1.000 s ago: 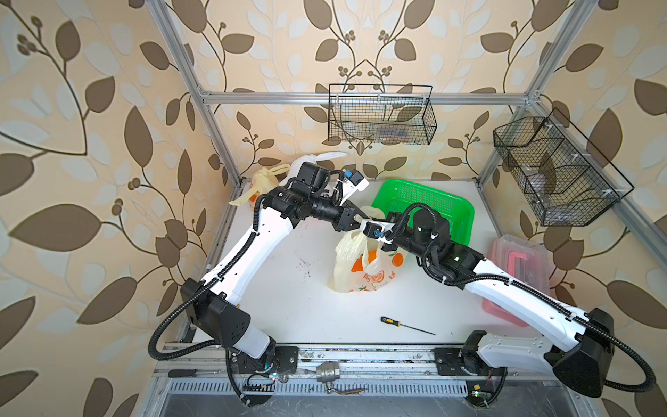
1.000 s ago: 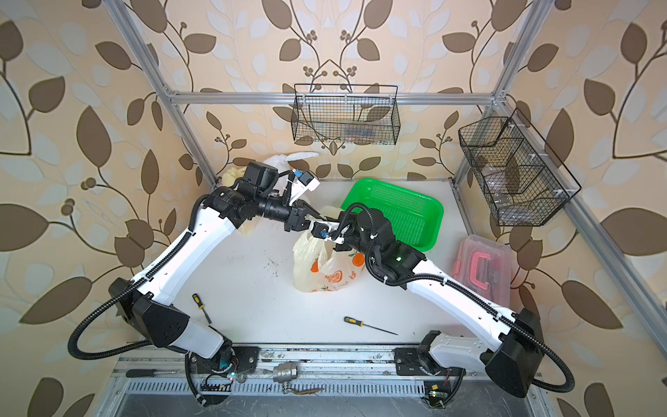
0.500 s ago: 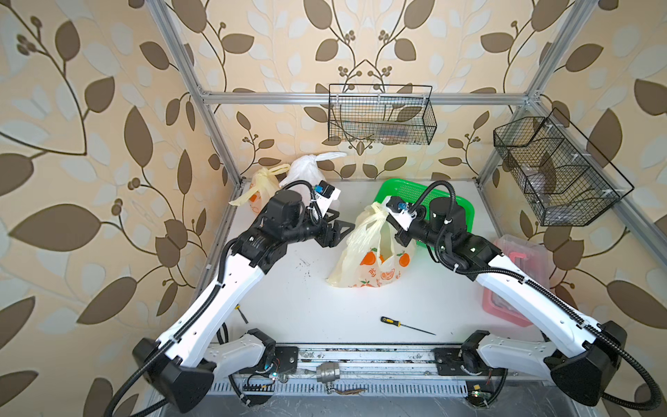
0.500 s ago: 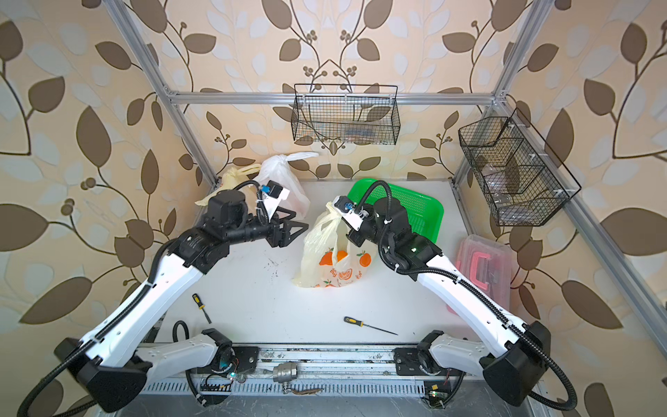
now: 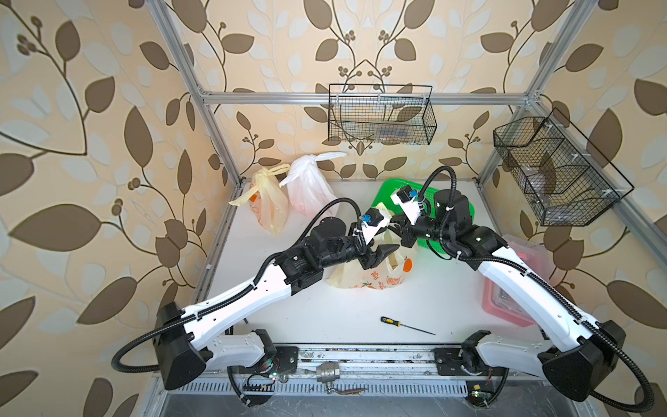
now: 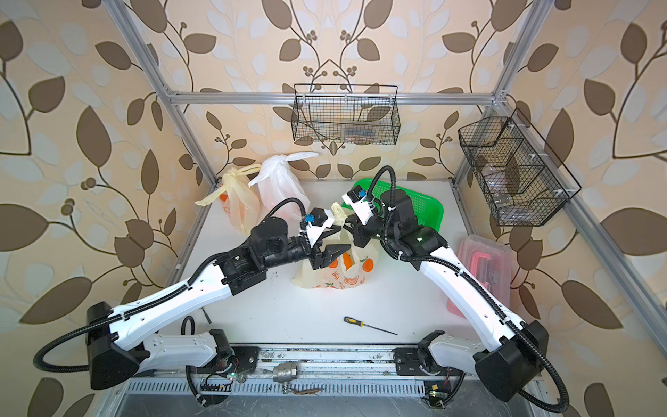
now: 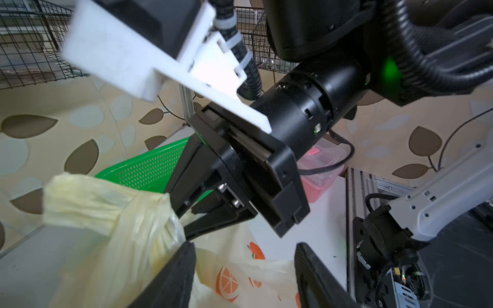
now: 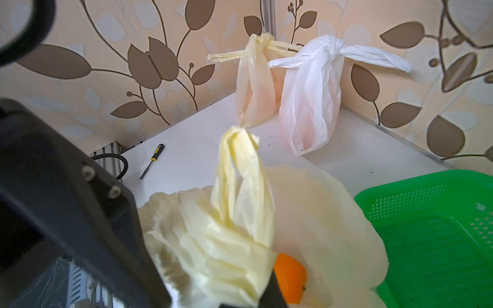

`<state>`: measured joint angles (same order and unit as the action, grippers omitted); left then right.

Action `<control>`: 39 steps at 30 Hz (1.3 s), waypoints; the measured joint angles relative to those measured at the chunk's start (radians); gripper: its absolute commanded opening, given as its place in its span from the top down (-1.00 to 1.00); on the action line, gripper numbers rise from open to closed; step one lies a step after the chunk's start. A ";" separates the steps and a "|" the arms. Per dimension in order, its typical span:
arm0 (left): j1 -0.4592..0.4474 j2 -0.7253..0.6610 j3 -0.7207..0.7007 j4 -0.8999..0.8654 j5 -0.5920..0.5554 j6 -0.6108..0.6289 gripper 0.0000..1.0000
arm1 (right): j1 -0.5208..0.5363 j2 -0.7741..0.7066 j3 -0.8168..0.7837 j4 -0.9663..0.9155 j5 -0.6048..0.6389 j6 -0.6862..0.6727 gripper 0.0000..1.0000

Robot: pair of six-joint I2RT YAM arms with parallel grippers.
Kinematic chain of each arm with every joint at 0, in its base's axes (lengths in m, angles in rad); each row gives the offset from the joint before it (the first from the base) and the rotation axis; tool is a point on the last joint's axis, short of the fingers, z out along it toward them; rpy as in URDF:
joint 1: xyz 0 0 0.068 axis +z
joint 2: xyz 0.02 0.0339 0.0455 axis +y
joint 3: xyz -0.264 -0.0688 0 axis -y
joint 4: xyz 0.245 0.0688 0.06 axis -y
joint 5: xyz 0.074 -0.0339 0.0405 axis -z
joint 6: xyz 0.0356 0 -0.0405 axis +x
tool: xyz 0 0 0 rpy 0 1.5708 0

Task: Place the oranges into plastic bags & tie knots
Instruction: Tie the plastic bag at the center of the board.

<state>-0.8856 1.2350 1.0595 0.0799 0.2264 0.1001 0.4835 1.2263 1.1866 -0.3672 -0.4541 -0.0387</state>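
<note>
A pale yellow plastic bag (image 5: 379, 276) (image 6: 335, 276) with orange prints stands mid-table, and an orange (image 8: 289, 277) (image 6: 346, 260) shows through it. My right gripper (image 5: 395, 224) (image 6: 352, 224) (image 8: 248, 298) is shut on the bag's bunched handle (image 8: 240, 234) (image 7: 106, 210) and holds it up. My left gripper (image 5: 382, 252) (image 6: 334, 252) (image 7: 244, 269) hangs open just above the bag, its fingers (image 7: 173, 277) either side of loose film and touching nothing. Two more bags stand at the back left, one yellow (image 5: 269, 205) (image 8: 253, 88), one white (image 5: 308, 187) (image 8: 309, 101), each closed with a knot (image 8: 260, 44) (image 8: 330, 45).
A green mesh basket (image 5: 388, 189) (image 6: 422, 205) (image 8: 432, 234) sits right behind the bag. A clear box with a pink handle (image 5: 512, 292) (image 6: 483, 263) lies at the right edge. A screwdriver (image 5: 404, 325) (image 6: 368, 325) lies near the front. Wire baskets (image 5: 379, 115) hang on the walls.
My left gripper let go of the bag's handle, drew back to the left, opened, and has come back over the bag. My right gripper kept hold of the handle and still holds it.
</note>
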 measured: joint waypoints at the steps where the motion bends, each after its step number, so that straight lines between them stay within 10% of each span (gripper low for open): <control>1: -0.005 0.019 -0.003 0.014 -0.009 0.005 -0.12 | -0.001 0.000 0.000 -0.007 0.002 0.003 1.00; 19: 0.015 0.105 -0.098 0.083 -0.343 0.058 -0.06 | -0.013 0.000 0.067 -0.126 0.014 0.035 1.00; 28: 0.030 0.089 -0.141 0.143 -0.288 0.066 -0.58 | -0.051 0.000 0.071 -0.183 -0.071 0.040 1.00; 39: 0.030 0.031 -0.256 0.331 -0.154 0.095 -0.24 | -0.064 0.000 0.071 -0.205 -0.183 0.061 1.00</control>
<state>-0.8558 1.2663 0.8040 0.4107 0.0723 0.1951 0.4194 1.2263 1.2572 -0.5724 -0.6369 0.0227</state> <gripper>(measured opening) 0.655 0.047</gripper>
